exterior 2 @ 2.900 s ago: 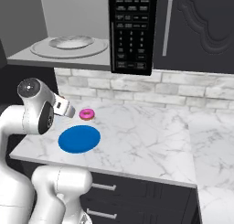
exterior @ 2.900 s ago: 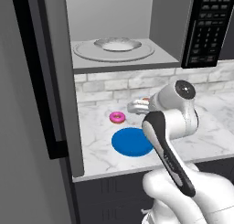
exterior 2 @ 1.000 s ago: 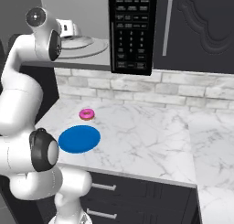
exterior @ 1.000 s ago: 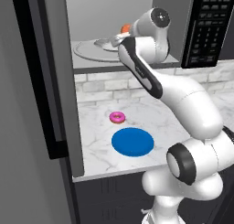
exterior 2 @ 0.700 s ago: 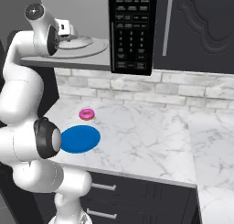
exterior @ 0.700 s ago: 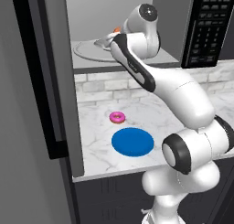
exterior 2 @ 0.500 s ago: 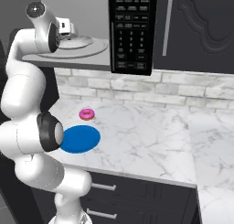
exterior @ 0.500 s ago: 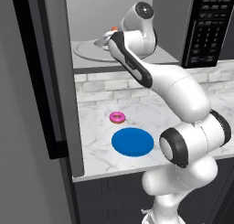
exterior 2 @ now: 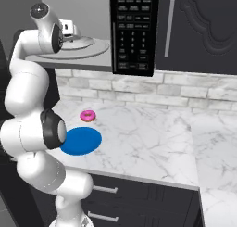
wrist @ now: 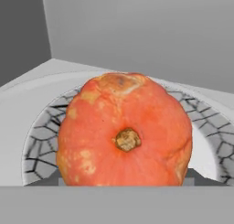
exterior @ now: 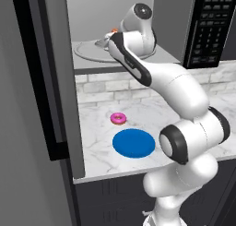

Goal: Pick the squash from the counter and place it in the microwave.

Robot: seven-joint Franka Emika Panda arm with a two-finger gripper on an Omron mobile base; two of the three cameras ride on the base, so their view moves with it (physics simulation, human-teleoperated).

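The orange-red squash [wrist: 124, 136], dark stem facing the hand camera, hangs just over the microwave's round glass turntable [wrist: 41, 141]. From the left base it is a small orange spot [exterior: 114, 30] past the hand. My gripper [exterior: 110, 37] reaches inside the grey microwave cavity [exterior: 92, 13] and is shut on the squash; dark fingertips edge the fruit at both lower sides in the hand view. The right base view has the gripper [exterior 2: 70, 28] above the turntable [exterior 2: 90, 48]. Below lies the white marble counter [exterior 2: 148, 138].
The microwave's dark-framed door [exterior: 44, 82] stands open at the left, its black keypad [exterior 2: 134, 31] to the cavity's right. A pink frosted donut [exterior: 118, 118] and a round blue plate [exterior: 133, 143] lie on the counter below. Dark cabinets hang at the upper right.
The arm rose from the counter beside the plate up to the microwave opening with the squash. Over the last second the hand stayed nearly still, over the turntable.
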